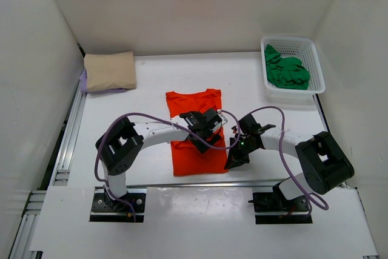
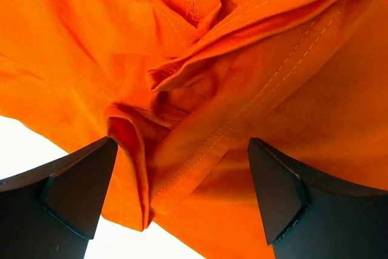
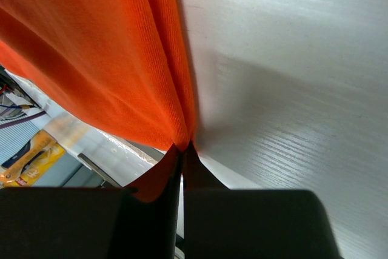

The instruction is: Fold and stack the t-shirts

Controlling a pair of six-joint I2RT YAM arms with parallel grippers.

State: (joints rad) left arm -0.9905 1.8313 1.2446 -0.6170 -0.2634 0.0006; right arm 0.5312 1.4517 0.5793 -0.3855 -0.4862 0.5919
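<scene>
The orange-red t-shirt (image 1: 193, 102) lies partly folded in the middle of the table. My left gripper (image 1: 204, 139) hovers over its middle, open. In the left wrist view its fingers (image 2: 79, 192) straddle a bunched fold and hem of orange cloth (image 2: 200, 119) without pinching it. My right gripper (image 1: 233, 162) is at the shirt's near right corner, shut on the cloth edge (image 3: 176, 113), which rises from its tips (image 3: 182, 150). A folded beige t-shirt (image 1: 110, 70) sits on a lavender one (image 1: 85, 83) at the back left. The green t-shirt (image 1: 287, 72) lies crumpled in the basket.
The white mesh basket (image 1: 317, 65) stands at the back right corner. White walls enclose the table (image 1: 145, 95) on three sides. A metal rail runs along the left edge. Purple cables loop over both arms.
</scene>
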